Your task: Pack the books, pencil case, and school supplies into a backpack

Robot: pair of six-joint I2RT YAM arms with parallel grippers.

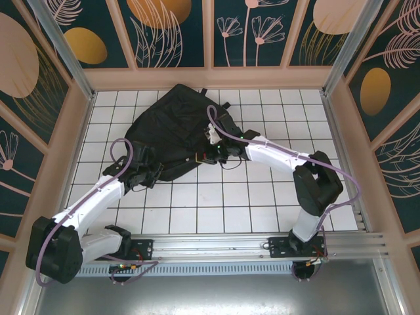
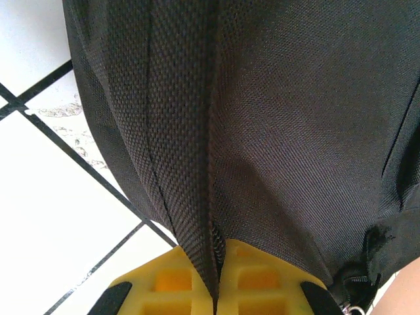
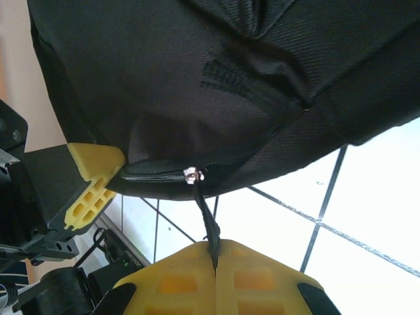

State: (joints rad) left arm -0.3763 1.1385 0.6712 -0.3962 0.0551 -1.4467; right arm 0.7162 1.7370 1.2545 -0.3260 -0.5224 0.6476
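Bright, even overhead light; the white surface blows out in my wrist views, while the black backpack weave reads sharp, shadows soft.

- white tiled tabletop with a thin black grid, evenly lit
- dark teal wall panels all round, gold ovals and line-drawn flowers, pale peach frames
- silver metal rail along the near edge
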